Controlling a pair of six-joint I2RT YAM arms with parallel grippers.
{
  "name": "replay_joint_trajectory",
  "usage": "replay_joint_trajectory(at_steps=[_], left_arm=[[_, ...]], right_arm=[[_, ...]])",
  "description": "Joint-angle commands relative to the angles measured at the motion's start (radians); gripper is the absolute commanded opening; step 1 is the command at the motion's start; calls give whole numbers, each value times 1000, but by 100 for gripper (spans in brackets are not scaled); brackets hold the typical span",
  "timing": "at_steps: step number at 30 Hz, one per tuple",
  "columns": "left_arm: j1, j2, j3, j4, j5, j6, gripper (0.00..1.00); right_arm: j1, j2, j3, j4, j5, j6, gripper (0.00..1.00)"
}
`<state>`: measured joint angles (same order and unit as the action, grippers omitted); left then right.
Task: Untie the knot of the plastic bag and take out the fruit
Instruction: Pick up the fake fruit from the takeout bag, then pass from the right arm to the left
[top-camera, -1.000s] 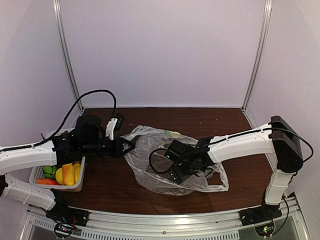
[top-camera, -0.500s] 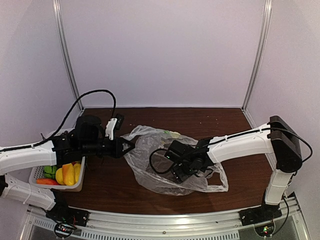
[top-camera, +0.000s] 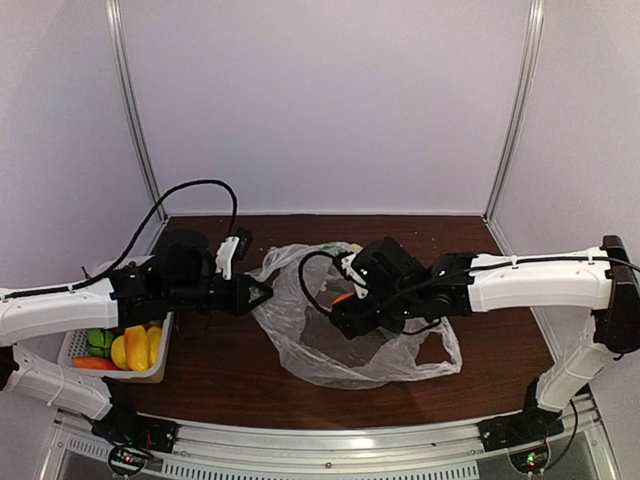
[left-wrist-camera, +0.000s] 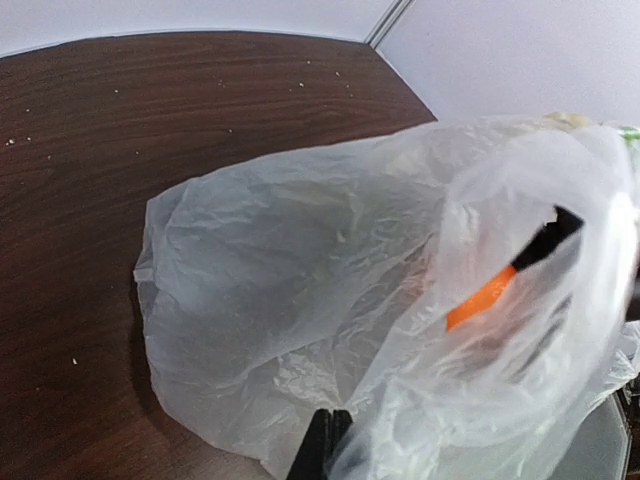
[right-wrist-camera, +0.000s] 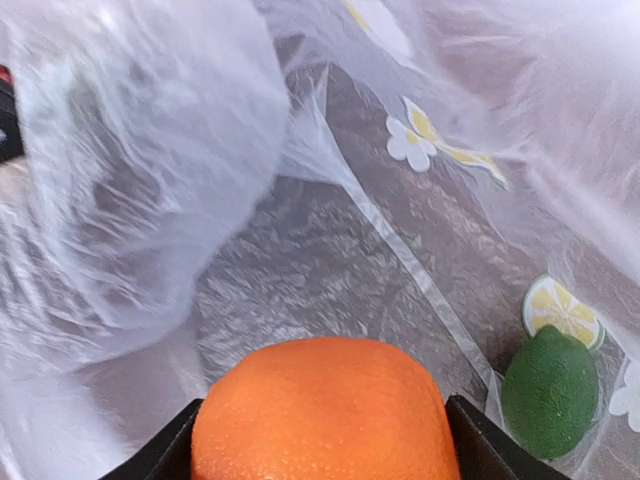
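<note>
The clear, crinkly plastic bag (top-camera: 335, 350) lies open on the brown table. My left gripper (top-camera: 256, 296) is shut on the bag's left edge; in the left wrist view its jaws (left-wrist-camera: 335, 418) pinch a fold of the film (left-wrist-camera: 290, 250). My right gripper (top-camera: 345, 304) is inside the bag's mouth, shut on an orange (top-camera: 343, 297). The right wrist view shows the orange (right-wrist-camera: 325, 405) filling the gap between the black fingers (right-wrist-camera: 170, 455). A green lime (right-wrist-camera: 550, 392) lies in the bag at lower right. The knot does not show.
A white slotted basket (top-camera: 160, 372) stands at the near left beside the left arm, holding yellow, green and red fruit (top-camera: 130, 350). Metal frame posts (top-camera: 135, 110) and white walls ring the table. The bag (right-wrist-camera: 440, 150) carries printed flowers and lemon slices.
The right gripper has closed on the orange and the arm has risen and swung back and left within the bag. The left gripper has kept its pinch on the bag's edge.
</note>
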<state>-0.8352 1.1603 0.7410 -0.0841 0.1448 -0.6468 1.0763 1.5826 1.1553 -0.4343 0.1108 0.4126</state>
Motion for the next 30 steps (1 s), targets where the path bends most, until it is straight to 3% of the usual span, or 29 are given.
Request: replay_joint_trajectory(at_steps=[1, 10, 16, 20, 22, 25, 30], left_arm=[[-5, 19, 47, 8, 18, 14, 2], [-6, -33, 74, -29, -26, 41, 24], [-5, -50, 141, -132, -33, 73, 53], [-5, -118, 192, -200, -116, 103, 81], [-5, -150, 221, -222, -160, 121, 90], [-5, -168, 280, -241, -147, 140, 92], [-6, -121, 376, -194, 60, 64, 92]], right_arm=[[9, -72, -40, 145, -107, -33, 75], [11, -243, -153, 345, -288, -36, 76], [15, -299, -183, 374, -321, -32, 76], [17, -364, -194, 386, -309, -38, 76], [20, -398, -197, 396, -297, -46, 76], [23, -436, -207, 422, -279, -67, 76], [42, -469, -200, 425, -182, -131, 76]])
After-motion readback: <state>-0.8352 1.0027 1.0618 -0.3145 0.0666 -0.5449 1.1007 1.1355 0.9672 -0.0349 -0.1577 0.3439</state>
